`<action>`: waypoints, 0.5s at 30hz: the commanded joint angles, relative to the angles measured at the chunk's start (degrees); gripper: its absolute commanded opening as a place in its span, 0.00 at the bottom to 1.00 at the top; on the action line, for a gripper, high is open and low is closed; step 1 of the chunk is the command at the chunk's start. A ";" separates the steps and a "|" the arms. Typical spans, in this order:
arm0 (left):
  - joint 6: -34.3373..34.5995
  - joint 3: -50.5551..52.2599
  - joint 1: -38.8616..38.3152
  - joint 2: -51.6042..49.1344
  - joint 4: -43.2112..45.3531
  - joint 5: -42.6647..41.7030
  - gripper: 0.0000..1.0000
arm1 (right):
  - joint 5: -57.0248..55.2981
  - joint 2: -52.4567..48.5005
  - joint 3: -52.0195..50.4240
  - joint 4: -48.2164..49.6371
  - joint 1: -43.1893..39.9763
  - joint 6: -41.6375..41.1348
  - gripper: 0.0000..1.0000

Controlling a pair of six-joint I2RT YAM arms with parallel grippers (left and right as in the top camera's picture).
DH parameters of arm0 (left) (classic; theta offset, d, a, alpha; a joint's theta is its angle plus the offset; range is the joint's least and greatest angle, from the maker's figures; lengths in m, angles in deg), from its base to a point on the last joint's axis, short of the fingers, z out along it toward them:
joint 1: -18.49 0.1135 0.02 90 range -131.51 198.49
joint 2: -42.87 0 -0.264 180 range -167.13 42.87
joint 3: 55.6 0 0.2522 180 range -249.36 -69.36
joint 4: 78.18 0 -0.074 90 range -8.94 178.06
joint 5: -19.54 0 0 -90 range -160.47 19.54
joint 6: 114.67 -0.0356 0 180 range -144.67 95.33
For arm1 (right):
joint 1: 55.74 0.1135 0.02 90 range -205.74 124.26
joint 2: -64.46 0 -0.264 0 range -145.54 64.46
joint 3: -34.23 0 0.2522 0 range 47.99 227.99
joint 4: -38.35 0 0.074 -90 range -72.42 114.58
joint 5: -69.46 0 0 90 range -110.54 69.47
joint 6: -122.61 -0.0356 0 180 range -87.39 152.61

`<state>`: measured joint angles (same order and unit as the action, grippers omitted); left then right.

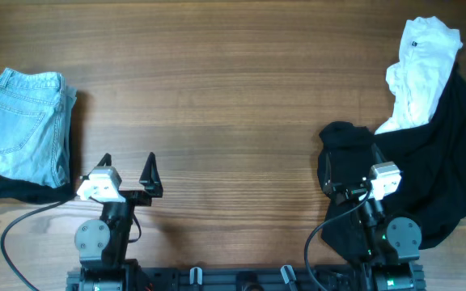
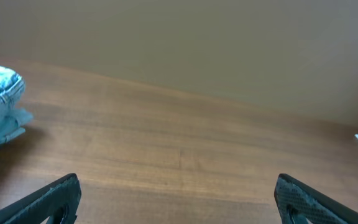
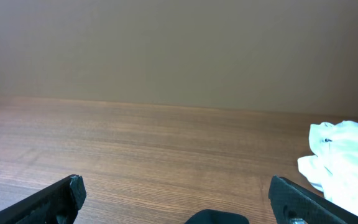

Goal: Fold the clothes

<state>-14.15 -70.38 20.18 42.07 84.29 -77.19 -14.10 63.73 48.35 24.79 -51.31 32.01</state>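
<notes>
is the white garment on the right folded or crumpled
Crumpled. The white cloth garment lies in a wrinkled, uneven heap, partly on the spread black cloth garment, with no straight fold edges.

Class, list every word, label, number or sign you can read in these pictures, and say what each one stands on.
No text can be read.
The white garment carries a small dark mark, too small to tell whether it is lettering.

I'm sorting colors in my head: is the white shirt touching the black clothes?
Touching. The overhead view shows the white shirt lying partly on top of the black clothes, their edges overlapping.
</notes>
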 commanded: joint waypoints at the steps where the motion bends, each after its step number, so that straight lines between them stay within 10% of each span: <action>1: -1.09 0.63 -0.39 0.63 3.93 3.08 1.00 | 1.09 0.46 -0.07 0.24 0.07 -0.90 1.00; 15: 5.14 0.66 -3.34 0.63 -0.59 4.90 1.00 | 1.09 0.46 -0.07 0.24 0.07 -0.90 1.00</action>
<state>-9.88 -70.05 17.25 42.13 83.80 -72.46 -14.10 63.73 48.35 24.79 -51.31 32.01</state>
